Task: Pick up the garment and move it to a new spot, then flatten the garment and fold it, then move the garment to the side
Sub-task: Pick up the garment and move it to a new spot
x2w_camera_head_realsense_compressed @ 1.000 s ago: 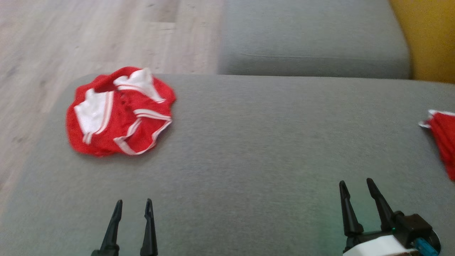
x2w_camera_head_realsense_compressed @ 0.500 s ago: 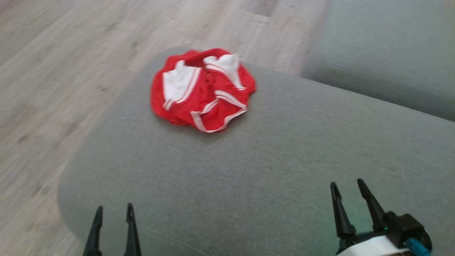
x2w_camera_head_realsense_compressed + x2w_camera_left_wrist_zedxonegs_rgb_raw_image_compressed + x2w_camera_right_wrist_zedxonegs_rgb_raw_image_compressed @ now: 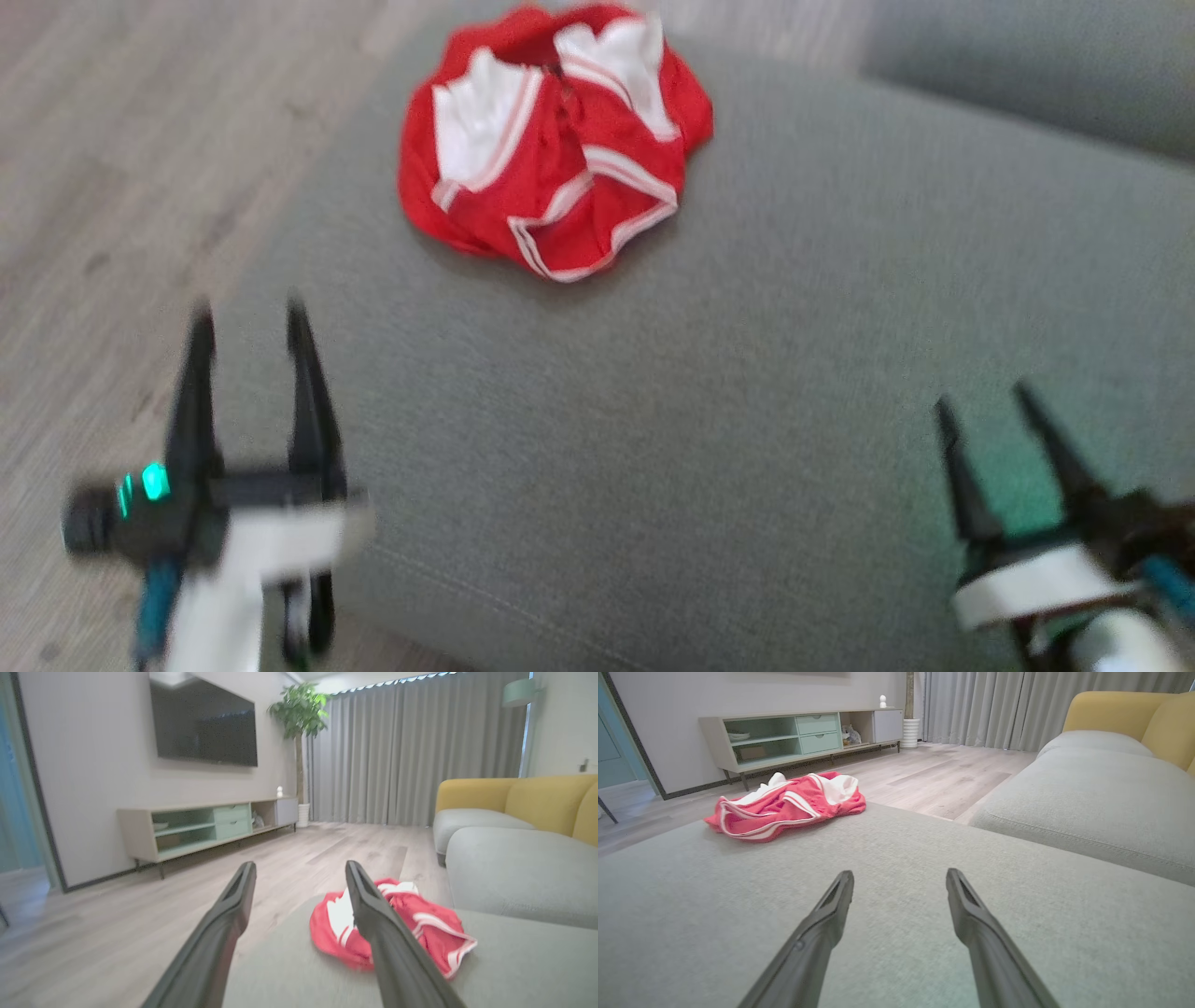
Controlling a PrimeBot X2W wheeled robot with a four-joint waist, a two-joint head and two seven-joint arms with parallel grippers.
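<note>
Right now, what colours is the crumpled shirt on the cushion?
The shirt is red with white panels and striped trim; head view shows it best.

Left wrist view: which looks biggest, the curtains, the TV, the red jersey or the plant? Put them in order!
1. curtains, by far the largest
2. TV and red jersey: they look about alike. The jersey is nearer and partly hidden, so I won't rank them.
3. plant, smallest

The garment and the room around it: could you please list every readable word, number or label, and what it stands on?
None can be read.
The garment lies crumpled on the grey cushion, showing red cloth, white panels and striped trim but no numeral or label.
The television is dark and blank.
</note>
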